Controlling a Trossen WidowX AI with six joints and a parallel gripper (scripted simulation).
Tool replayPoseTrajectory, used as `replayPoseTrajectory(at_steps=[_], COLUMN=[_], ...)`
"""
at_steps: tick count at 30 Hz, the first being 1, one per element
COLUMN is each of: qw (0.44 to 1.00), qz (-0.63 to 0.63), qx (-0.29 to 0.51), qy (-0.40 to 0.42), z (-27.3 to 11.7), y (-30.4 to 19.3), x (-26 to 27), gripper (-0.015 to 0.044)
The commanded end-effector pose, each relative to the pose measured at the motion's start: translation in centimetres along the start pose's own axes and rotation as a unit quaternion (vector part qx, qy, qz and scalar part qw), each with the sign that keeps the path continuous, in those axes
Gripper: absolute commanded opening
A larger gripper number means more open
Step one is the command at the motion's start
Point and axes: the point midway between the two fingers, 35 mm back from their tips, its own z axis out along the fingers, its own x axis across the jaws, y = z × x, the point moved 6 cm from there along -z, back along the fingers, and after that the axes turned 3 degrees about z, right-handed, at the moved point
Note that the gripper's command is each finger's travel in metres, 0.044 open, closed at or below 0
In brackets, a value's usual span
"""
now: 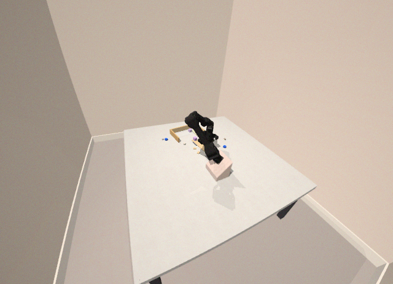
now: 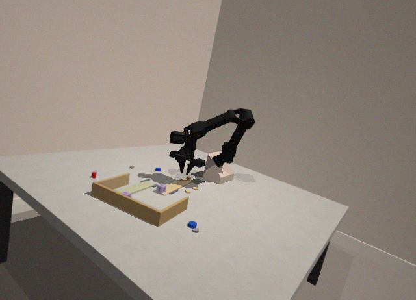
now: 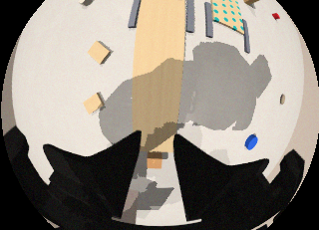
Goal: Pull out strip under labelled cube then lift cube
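Observation:
A plain wooden strip (image 2: pixel 179 184) (image 3: pixel 159 41) runs out of the wooden frame, with a small orange-brown block (image 2: pixel 188 178) (image 3: pixel 155 162) at its near end. A purple cube (image 1: pixel 194 138) (image 2: pixel 161 187) with a dark letter-like mark rests on its far part. A second purple cube (image 1: pixel 190 130) (image 2: pixel 126 193), also marked, stands by the frame's back wall near a dotted strip (image 2: pixel 139 187) (image 3: pixel 227 11); its support is partly hidden. My gripper (image 2: pixel 184 173) (image 3: pixel 158 136) is partly open and empty, pointing down above the plain strip's near end.
The wooden frame (image 1: pixel 174 135) (image 2: pixel 124 206) surrounds the strips' far ends. Grey rails (image 3: pixel 135 11) (image 3: pixel 189 15) flank the plain strip. Two small wooden pieces (image 3: pixel 100 52) (image 3: pixel 93 103) lie left of it in the wrist view. A blue disc (image 3: pixel 251 141) and red cylinder (image 2: pixel 93 175) lie farther off.

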Motion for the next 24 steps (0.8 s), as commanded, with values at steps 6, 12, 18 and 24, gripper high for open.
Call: replayPoseTrajectory(at_steps=[6,12,18,24], qw=[1.0,1.0,1.0,1.0], qz=[0.006,0.006,0.005,0.005], qx=[-0.001,-0.001,-0.002,-0.002], qy=[0.003,0.003,0.003,0.003], z=[-0.4,-0.8,-1.1,-1.4], y=[3.4,5.7,8.0,10.3], x=[0.1,0.2,0.3,0.5], gripper=[0.0368,0.044,0.044,0.044])
